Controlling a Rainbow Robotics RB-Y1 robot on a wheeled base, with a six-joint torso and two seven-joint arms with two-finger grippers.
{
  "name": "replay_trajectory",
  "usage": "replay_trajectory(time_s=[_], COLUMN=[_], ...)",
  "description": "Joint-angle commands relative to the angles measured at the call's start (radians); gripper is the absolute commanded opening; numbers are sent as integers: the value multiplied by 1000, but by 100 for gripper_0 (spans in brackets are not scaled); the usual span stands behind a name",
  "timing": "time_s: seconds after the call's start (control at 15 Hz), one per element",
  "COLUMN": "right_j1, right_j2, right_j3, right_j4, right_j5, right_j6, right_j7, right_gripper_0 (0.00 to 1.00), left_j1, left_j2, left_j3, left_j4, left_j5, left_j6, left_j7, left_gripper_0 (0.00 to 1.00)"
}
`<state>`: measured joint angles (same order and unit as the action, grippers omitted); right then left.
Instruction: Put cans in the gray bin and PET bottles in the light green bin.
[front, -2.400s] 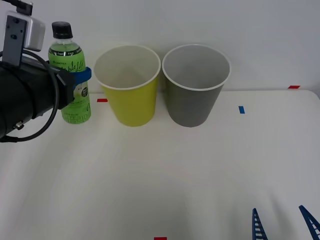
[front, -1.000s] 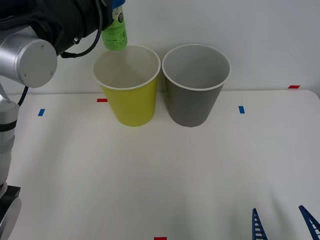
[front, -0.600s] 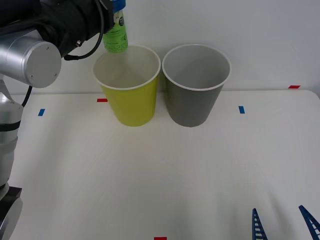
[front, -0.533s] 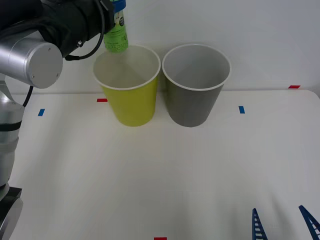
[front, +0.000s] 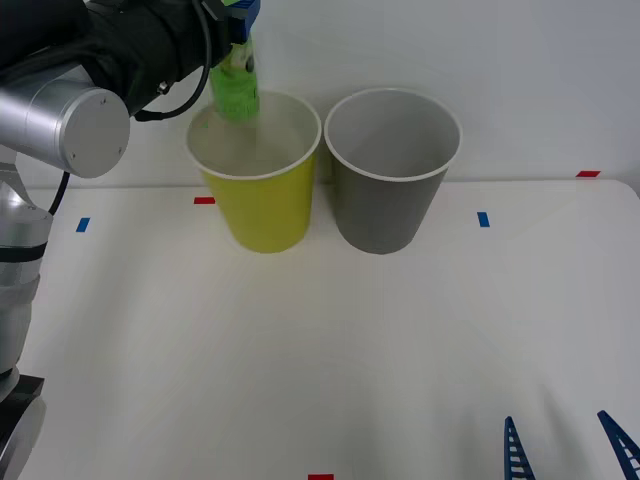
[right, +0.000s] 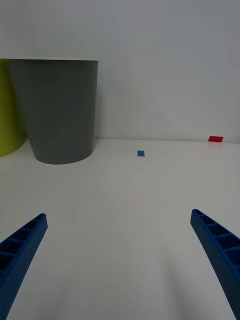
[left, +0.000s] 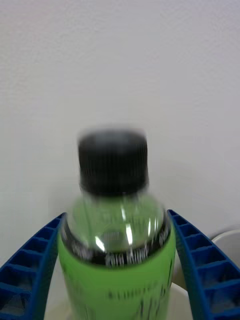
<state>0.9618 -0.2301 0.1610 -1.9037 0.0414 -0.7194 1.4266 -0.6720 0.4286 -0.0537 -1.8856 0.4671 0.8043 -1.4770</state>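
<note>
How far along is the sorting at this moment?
Done: nothing lies settled in a bin yet; the gray bin looks bare inside as far as the front view reaches. Just released: the PET bottle falls blurred from the left gripper, its base dipping into the mouth of the light green bin. Left: getting it to rest inside. The right gripper waits open near the table's front edge.

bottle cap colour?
Black, ribbed screw cap on the green-labelled PET bottle; clearest in the left wrist view.
</note>
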Motion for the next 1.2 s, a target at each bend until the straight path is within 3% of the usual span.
replay_trajectory(time_s=[0.07,0.47,0.73,0.93,1.2], right_j1=[0,0,0,0,0], right_j2=[0,0,0,0,0], right_j3=[0,0,0,0,0], right_j4=[0,0,0,0,0], right_j5=[0,0,0,0,0], right_j6=[0,0,0,0,0], right_j7=[0,0,0,0,0], right_gripper_0=[100,100,100,100,100], left_j1=[0,55,305,528,772], left_j2=[7,93,98,96,79], left_j3=[0,14,80,89,90], left_j4=[-6,-138,-380,-555,-702], left_j5=[21,8,-30,-117,-176], left_j6=[1,7,7,7,7], left_j7=[0,4,9,15,27], left_gripper_0=[100,100,100,100,100])
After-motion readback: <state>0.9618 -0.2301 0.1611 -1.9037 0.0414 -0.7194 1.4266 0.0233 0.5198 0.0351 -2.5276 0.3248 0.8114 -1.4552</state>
